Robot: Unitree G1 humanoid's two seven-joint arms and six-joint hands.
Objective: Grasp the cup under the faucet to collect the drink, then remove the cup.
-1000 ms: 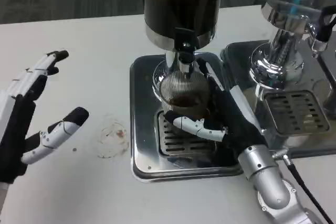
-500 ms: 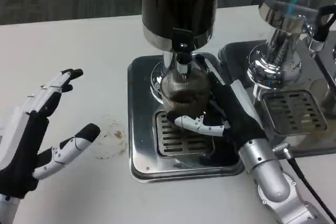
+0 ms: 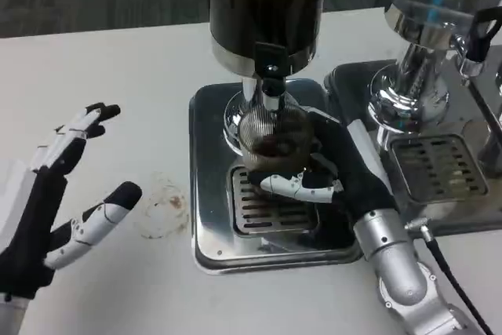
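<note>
Head view shows my table (image 3: 118, 60) with the dispenser (image 3: 267, 5) standing on its tray (image 3: 205, 194), a second machine (image 3: 439, 76) just beside it on my right. My left hand (image 3: 47, 194) hovers over the table, fingers apart, holding nothing. My right hand (image 3: 337, 174) wraps the ribbed cup (image 3: 271, 135), which sits under the faucet (image 3: 269, 68) above the grate (image 3: 263, 205), some dark drink in it. I judge the risks so: pulling away early lets drink fall on the grate; squeezing harder could buckle the cup; tilting it would spill. A stain (image 3: 165, 203) marks the table.
</note>
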